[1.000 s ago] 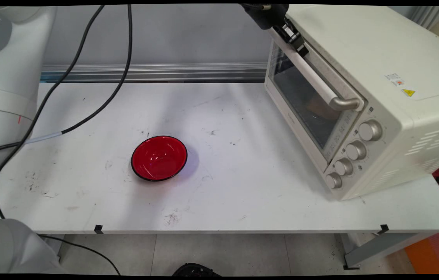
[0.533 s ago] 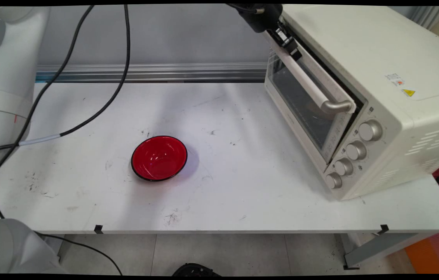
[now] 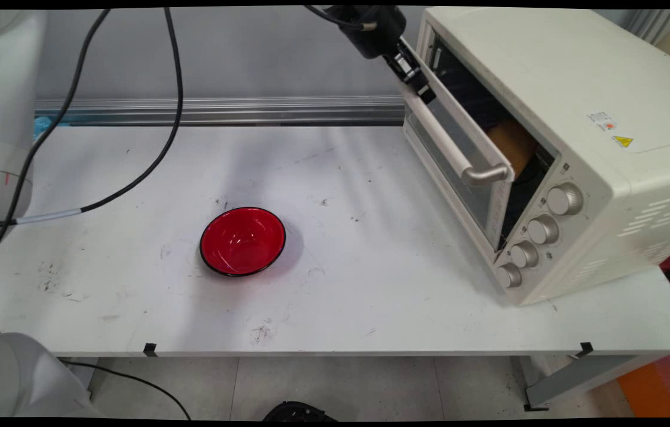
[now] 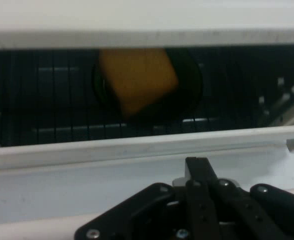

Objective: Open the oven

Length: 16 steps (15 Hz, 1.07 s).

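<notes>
A red bowl [image 3: 243, 241] is seen on the white table [image 3: 370, 296]. Farther back, the handle [image 3: 450, 148] of the toaster oven [image 3: 578, 118] door, partly opened, is touched by the gripper [image 3: 415, 80]. An orange item [image 4: 137, 80] lies inside.

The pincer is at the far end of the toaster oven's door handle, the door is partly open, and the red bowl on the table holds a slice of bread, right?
Not quite. In the main view, the glossy red bowl with the black rim on the white table is empty. The rest holds: the black pincer is at the far end of the cream toaster oven's bar handle, and the door is partly open.
</notes>
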Each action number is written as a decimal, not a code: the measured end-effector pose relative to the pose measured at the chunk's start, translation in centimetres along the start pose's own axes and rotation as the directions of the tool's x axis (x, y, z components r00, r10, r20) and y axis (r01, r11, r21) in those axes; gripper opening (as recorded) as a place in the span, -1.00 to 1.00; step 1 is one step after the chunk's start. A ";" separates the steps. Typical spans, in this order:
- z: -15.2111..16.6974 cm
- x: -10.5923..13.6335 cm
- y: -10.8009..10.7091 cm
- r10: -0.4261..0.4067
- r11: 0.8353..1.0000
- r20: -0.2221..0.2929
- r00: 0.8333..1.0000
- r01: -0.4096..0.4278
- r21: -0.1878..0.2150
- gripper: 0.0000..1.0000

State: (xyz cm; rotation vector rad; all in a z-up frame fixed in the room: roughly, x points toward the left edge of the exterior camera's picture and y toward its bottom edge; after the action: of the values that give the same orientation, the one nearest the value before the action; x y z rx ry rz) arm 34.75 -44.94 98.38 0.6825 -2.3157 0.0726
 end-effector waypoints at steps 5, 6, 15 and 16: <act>-0.8 -1.8 0.5 0.007 1.000 0.028 1.000 -0.007 -0.002 -1.00; -1.0 -2.3 0.6 0.009 1.000 0.034 0.999 -0.009 -0.002 -1.00; -1.3 -5.8 0.5 0.030 0.999 0.046 0.998 -0.031 0.015 -1.00; -1.2 -6.2 0.4 0.033 0.999 0.043 0.999 -0.033 0.019 -1.00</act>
State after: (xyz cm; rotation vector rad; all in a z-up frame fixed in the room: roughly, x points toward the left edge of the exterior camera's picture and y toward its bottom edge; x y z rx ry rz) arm 39.05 -41.53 95.31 0.6614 -2.3700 0.0966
